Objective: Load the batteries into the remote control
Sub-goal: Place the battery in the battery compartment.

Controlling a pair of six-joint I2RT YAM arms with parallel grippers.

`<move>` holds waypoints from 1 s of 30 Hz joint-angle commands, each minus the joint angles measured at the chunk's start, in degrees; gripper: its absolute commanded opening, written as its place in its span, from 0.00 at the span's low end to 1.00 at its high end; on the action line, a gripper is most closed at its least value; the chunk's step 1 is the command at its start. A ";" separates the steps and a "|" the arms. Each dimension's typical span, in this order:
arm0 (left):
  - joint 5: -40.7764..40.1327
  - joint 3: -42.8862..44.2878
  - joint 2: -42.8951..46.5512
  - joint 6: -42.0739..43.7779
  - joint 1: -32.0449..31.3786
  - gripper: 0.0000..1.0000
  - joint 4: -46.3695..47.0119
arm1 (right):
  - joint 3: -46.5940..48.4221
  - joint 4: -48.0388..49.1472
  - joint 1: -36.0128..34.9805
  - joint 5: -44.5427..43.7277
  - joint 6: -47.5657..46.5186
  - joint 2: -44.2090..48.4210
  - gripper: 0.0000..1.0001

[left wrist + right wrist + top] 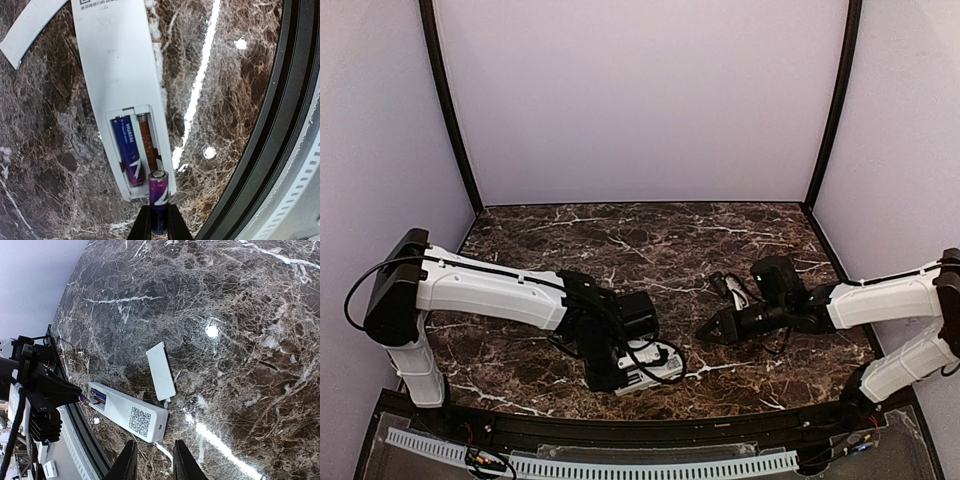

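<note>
The white remote control [115, 65] lies back-up near the table's front edge, its battery recess open. One blue-purple battery [127, 150] sits in the recess's left slot; the right slot shows its bare spring. My left gripper [159, 225] is shut on the second battery [158, 192], whose top end touches the near end of that bare slot. From the right wrist view, the remote [131, 412] shows its QR label, with the held battery [84, 399] at its far end. My right gripper [152, 460] hovers open with nothing between its fingers, just off the remote's QR end. In the top view, the left gripper [617, 378] is at the remote [655, 372].
A small white cover plate [161, 371] lies flat on the marble beside the remote; its corner also shows in the left wrist view as the plate [30, 30]. The black front rail [280, 150] of the table runs close in front of the remote.
</note>
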State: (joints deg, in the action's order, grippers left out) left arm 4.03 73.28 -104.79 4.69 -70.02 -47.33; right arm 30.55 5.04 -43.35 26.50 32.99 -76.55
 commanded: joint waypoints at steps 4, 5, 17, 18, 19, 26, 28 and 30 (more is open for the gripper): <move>0.87 2.83 -1.07 -1.86 -0.20 0.03 -2.12 | -0.96 2.74 0.55 1.23 -0.37 0.64 0.24; 0.97 3.01 -1.26 -2.00 -0.21 0.03 -2.18 | -0.97 2.78 0.57 1.19 -0.36 0.67 0.24; 0.38 4.71 -3.69 -2.85 0.40 0.03 -2.18 | -1.86 3.13 0.55 1.18 0.03 1.18 0.24; 0.41 4.74 -3.77 -2.89 0.45 0.04 -2.20 | -1.81 3.20 0.63 1.18 -0.03 1.20 0.24; 0.42 4.83 -3.95 -2.85 0.47 0.04 -2.26 | -1.85 3.22 0.66 1.18 -0.02 1.12 0.24; 0.44 5.58 -4.73 -2.91 0.58 0.07 -2.49 | -2.02 3.49 0.65 1.40 -0.03 0.98 0.24; 0.49 5.64 -4.92 -2.89 0.59 0.09 -2.61 | -2.00 3.44 0.69 1.28 -0.02 0.97 0.24; 0.53 5.72 -4.97 -2.94 0.59 0.11 -2.67 | -2.09 3.55 0.68 1.32 -0.03 1.00 0.24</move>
State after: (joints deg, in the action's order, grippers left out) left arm 4.19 77.78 -109.47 2.28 -69.58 -48.16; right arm 29.32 6.63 -43.31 27.27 33.06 -76.47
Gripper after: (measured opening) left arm 0.098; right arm 0.242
